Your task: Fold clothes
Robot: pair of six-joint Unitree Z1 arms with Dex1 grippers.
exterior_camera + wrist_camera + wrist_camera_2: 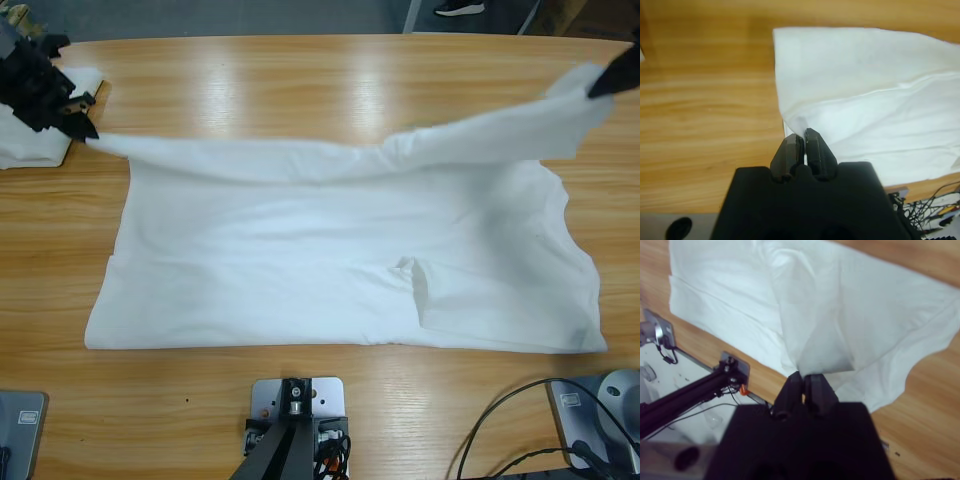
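Note:
A large white T-shirt [330,270] lies spread across the wooden table [300,80]. Its far edge is lifted and stretched between both grippers. My left gripper [82,128] at the far left is shut on one far corner of the shirt [850,100]; in the left wrist view the jaws [802,142] pinch the cloth. My right gripper [608,82] at the far right edge is shut on the other far corner, held higher above the table. The right wrist view shows the fabric [815,330] hanging from the closed right gripper [804,380].
A second folded white garment [40,140] lies at the far left edge, partly under the left arm. Black cables [520,430] run along the table's near right. A shoe shows on the floor [460,8] beyond the far edge.

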